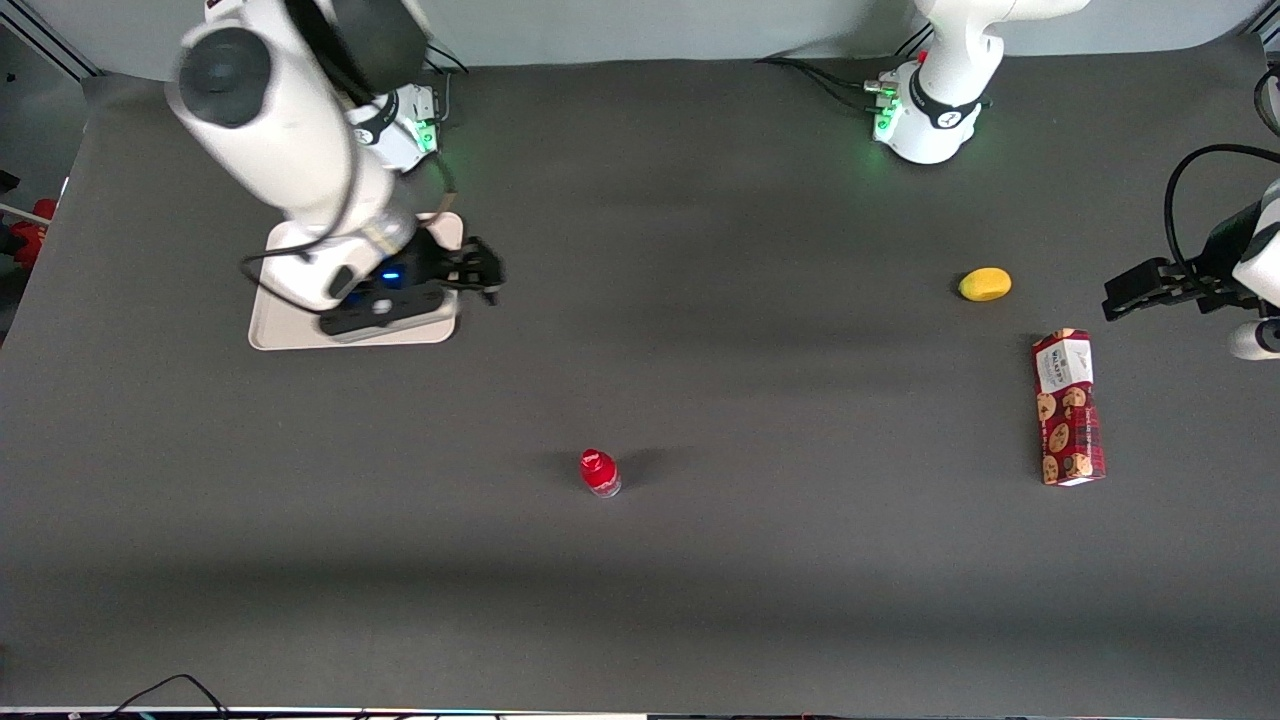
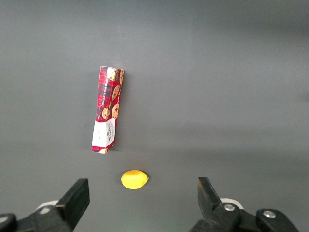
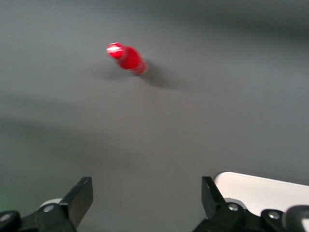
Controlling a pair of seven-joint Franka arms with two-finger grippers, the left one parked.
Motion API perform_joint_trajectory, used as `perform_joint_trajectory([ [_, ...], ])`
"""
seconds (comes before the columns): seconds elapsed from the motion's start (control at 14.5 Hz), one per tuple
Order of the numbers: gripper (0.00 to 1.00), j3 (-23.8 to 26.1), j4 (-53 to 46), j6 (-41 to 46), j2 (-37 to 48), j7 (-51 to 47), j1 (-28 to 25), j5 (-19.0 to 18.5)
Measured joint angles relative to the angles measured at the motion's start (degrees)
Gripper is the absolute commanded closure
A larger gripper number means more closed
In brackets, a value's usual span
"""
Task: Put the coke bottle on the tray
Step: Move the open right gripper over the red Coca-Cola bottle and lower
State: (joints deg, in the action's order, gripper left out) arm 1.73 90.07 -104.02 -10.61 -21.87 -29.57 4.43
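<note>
The coke bottle [image 1: 600, 473] stands upright on the dark table mat, small and red with a red cap; the right wrist view shows the coke bottle [image 3: 127, 57] too, well away from the fingers. The beige tray [image 1: 285, 336] lies toward the working arm's end of the table, farther from the front camera than the bottle, and the arm covers much of it. A corner of the tray [image 3: 260, 188] shows in the right wrist view. My gripper [image 1: 487, 274] hangs over the tray's edge, open and holding nothing.
A yellow lemon-like object [image 1: 985, 284] and a red cookie box [image 1: 1068, 407] lie toward the parked arm's end of the table. Both robot bases stand at the table edge farthest from the front camera.
</note>
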Motion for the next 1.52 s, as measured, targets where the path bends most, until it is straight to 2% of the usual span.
perform_joint_trajectory([
  [0.21, 0.00, 0.0, -8.3, -0.5, -8.7, -5.5, -4.6, 0.0],
  [0.41, 0.00, -0.5, -15.1, -1.1, -17.1, -6.5, -5.0, 0.0],
  [0.62, 0.00, -3.1, -17.7, -4.1, -22.9, -6.5, -4.8, 0.0],
  [1.52, 0.00, -3.8, -18.9, -17.3, -33.2, -7.6, -5.0, -0.2],
])
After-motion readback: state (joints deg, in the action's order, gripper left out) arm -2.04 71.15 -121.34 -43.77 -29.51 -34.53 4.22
